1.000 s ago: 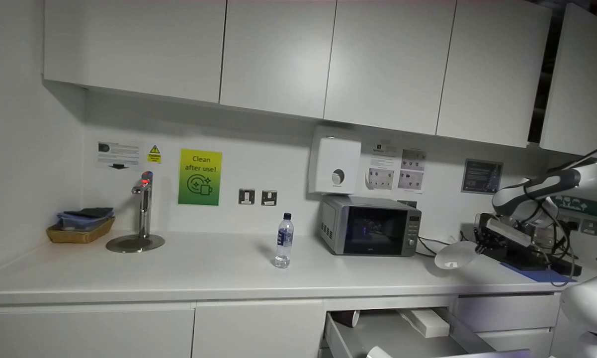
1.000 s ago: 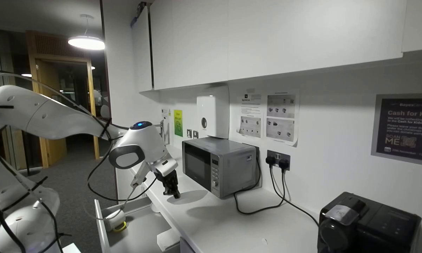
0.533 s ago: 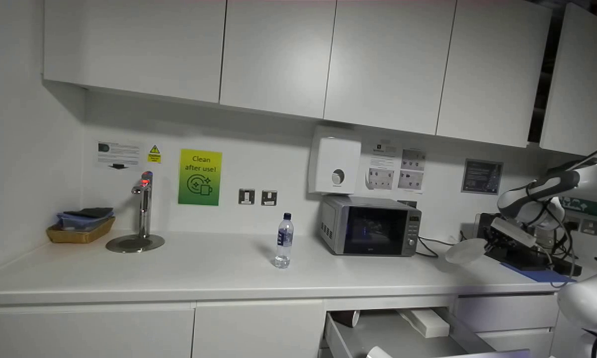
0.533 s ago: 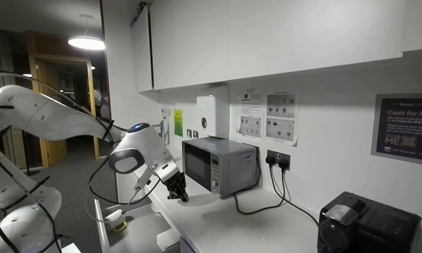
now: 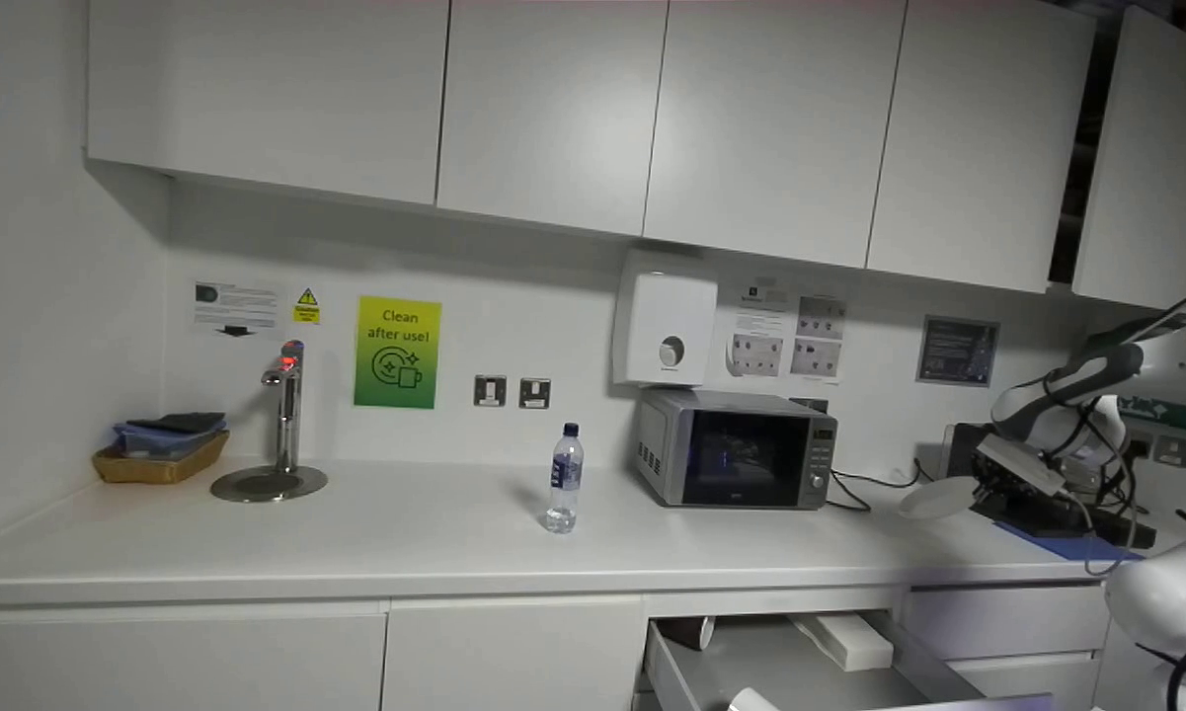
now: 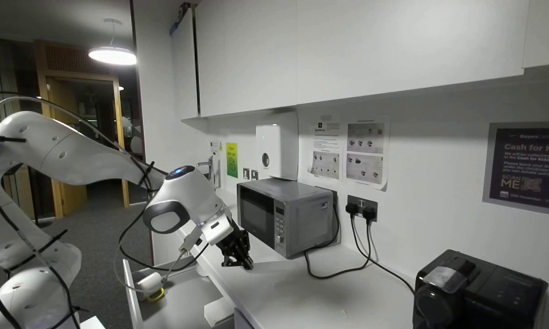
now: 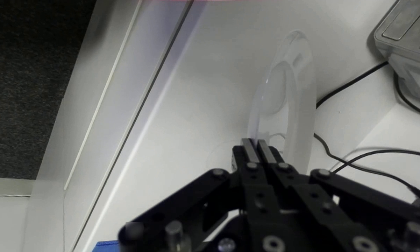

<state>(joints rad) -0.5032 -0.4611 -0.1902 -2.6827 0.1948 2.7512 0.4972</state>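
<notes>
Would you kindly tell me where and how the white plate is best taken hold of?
I'd pinch the white plate by its thin rim, coming edge-on from the side away from the microwave, jaws across both faces: it looks broad and shallow, and the gripper holds it there.

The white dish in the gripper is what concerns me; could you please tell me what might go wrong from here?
The white dish could slip or swivel, since the gripper pinches it only at the rim. Its free edge juts out on the side of the microwave and might knock it. A low swing could snag the black cables behind the dish in the wrist view.
</notes>
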